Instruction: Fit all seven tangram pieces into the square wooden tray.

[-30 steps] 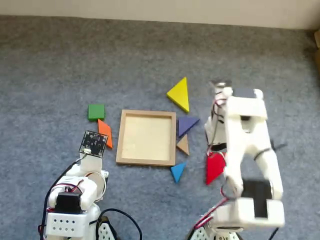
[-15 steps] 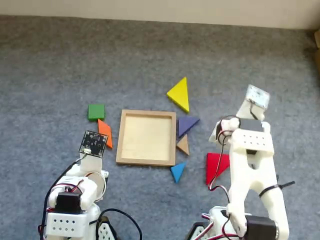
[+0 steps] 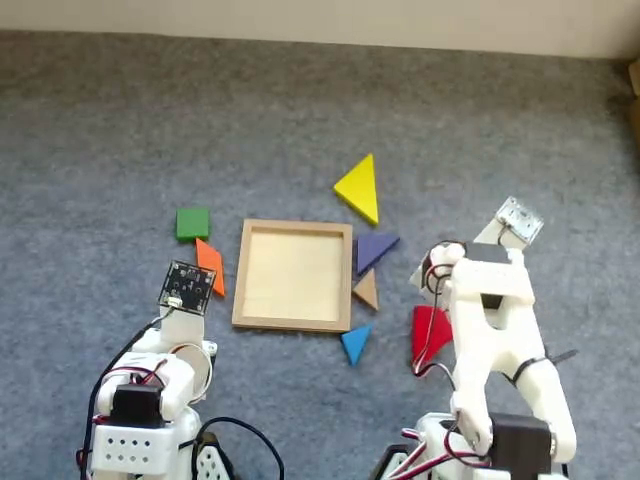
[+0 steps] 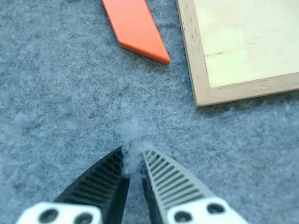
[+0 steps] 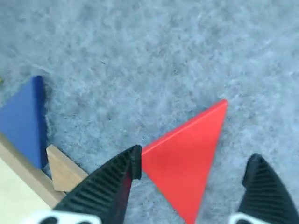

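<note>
The square wooden tray (image 3: 293,275) lies with nothing in it. Around it are a yellow triangle (image 3: 360,188), green square (image 3: 192,222), orange parallelogram (image 3: 210,265), dark blue triangle (image 3: 373,250), tan triangle (image 3: 367,290), light blue triangle (image 3: 355,343) and red triangle (image 3: 428,335). My right gripper (image 5: 194,179) is open just above the red triangle (image 5: 187,149), one finger at each side of it. The left gripper (image 4: 133,161) is shut on nothing, low over the carpet near the tray's corner (image 4: 201,91) and the orange parallelogram (image 4: 135,25).
Grey carpet covers the whole table. The right arm (image 3: 490,320) stands over the area right of the red triangle. The left arm (image 3: 160,385) sits at the front left. Dark blue (image 5: 21,121) and tan (image 5: 63,172) triangles lie close against the tray's right rim.
The right arm has shifted a little and now sits over the red triangle. The left arm and all pieces have stayed put.
</note>
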`<state>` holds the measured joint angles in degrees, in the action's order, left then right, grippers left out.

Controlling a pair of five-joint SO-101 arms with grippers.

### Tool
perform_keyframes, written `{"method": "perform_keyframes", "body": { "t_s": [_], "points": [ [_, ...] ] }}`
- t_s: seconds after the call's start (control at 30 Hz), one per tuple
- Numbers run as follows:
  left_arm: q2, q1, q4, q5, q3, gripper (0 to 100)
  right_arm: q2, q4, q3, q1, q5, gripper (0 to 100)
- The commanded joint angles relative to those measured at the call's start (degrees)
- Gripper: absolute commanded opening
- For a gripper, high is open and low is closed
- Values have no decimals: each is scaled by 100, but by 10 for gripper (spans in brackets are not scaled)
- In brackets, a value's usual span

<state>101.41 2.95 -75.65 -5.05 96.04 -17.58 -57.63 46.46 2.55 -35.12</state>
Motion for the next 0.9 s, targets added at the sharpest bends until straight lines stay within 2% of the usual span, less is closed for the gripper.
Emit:
{"method": "perform_keyframes", "body": {
  "t_s": [0.0,0.17,0.5,0.87],
  "points": [
    [286,48,-35,-44,110,7,110,110,-40,295,-220,364],
    [286,48,-35,-44,110,7,549,154,-57,585,-281,365],
    [286,48,-35,-44,110,7,1305,198,-462,567,-422,365],
    [286,48,-35,-44,110,7,1429,198,-892,541,-431,365]
  ]
}}
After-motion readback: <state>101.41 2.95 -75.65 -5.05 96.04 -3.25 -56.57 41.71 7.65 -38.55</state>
